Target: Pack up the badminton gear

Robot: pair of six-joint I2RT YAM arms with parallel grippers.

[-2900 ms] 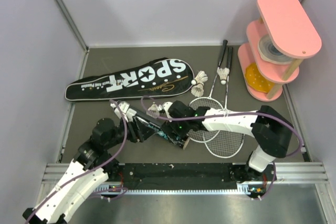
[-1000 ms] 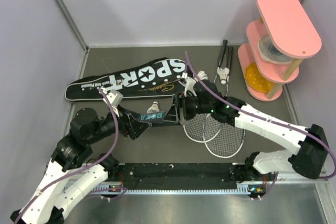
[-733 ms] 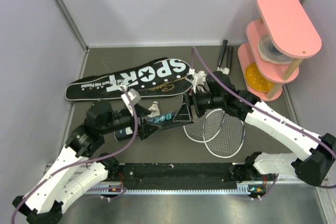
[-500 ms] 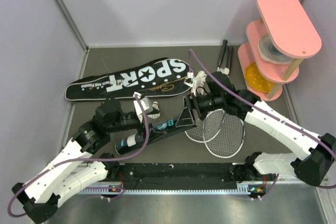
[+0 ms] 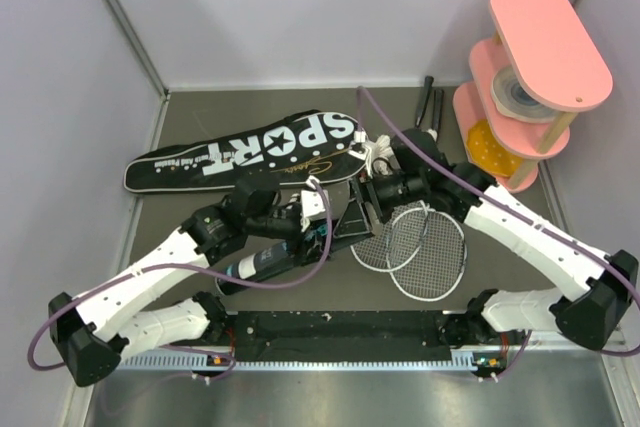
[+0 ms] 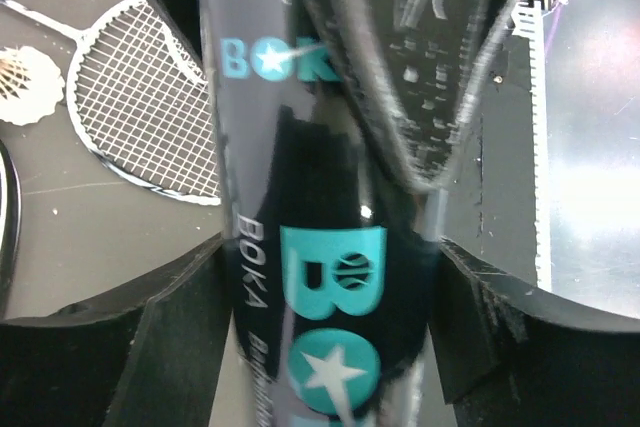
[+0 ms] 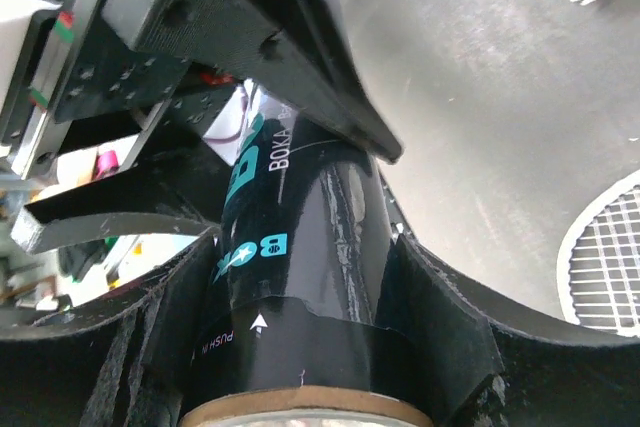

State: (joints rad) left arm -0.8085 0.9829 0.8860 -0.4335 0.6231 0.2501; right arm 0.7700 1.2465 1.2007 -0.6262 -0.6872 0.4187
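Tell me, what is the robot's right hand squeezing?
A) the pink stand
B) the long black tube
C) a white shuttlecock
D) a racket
B: the right wrist view shows the right gripper clamped on the black BOKA shuttle tube, with a finger pressed against each side.

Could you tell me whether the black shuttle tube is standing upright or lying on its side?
On its side: the tube stretches lengthways across the table, held at one end by the right gripper.
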